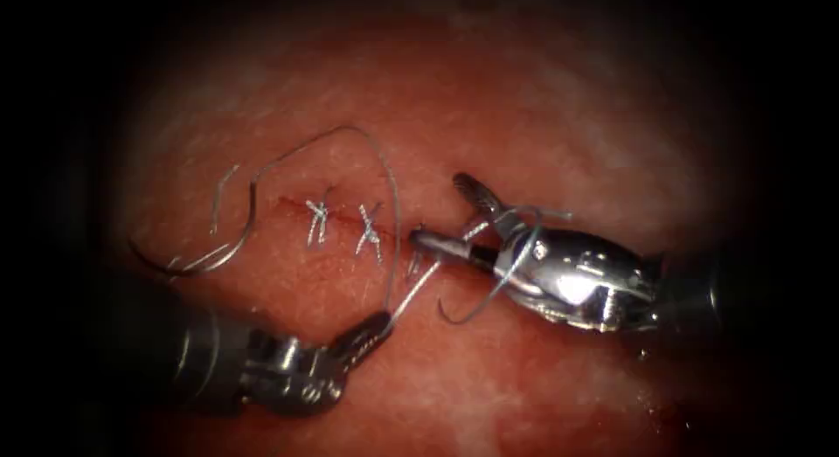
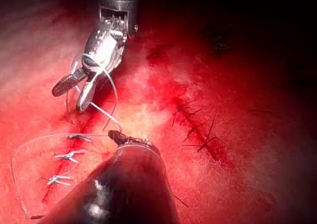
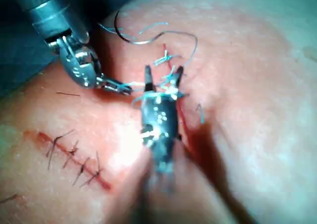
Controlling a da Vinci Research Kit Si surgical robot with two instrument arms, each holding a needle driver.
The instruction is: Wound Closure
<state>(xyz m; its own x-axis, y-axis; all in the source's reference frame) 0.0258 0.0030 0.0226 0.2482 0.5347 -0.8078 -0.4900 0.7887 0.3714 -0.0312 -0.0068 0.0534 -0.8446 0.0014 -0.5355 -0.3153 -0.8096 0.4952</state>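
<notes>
nearest the lens, found the left tool (image 1: pixel 377 326) coming in from the near left, jaws pressed together on the thread (image 1: pixel 411 291). traced that strand up and to the right, taut, to the right tool (image 1: pixel 440 211). found the right tool's jaws spread wide and gripping nothing, with loops of thread wound round them. saw it hovering over the right end of the cut (image 1: pixel 293 204), just right of two knotted stitches (image 1: pixel 316 221).

noted the curved needle (image 1: pixel 229 250) lying loose on the tissue (image 1: pixel 542 116), far left of the stitches and held by neither tool. judged it not in the tissue. saw its arc opening up and left. judged the left tool nearer it than the right; traced a long slack bow of thread from it, over the stitches and down to the left jaws.
</notes>
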